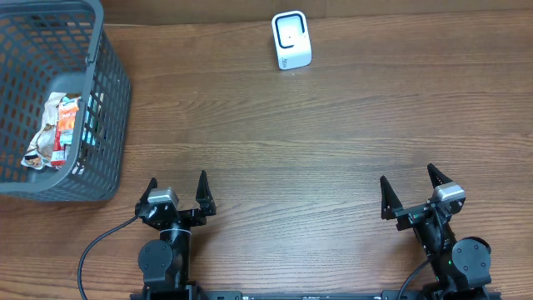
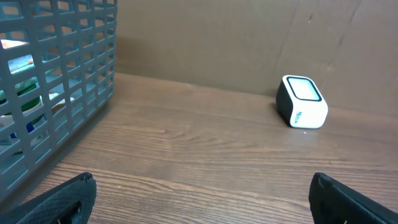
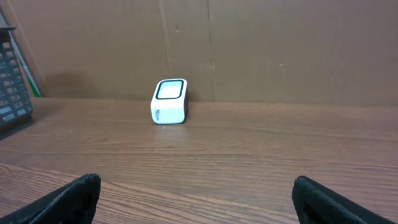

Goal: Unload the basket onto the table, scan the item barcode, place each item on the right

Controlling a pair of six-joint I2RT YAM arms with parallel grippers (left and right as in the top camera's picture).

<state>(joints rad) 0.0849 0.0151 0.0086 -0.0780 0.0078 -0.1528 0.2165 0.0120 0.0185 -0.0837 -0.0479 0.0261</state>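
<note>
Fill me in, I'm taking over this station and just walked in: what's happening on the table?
Not much yet. The left gripper and the right gripper both sit at the near edge of the table, open and empty. The packaged items to be scanned lie in the grey basket on the left, untouched. The white barcode scanner stands at the far edge with nothing in front of it.

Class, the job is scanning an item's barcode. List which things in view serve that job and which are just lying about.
For the job: scanner; packets in the basket; left gripper and right gripper, jaws open.
Just there: table; cardboard wall.
</note>
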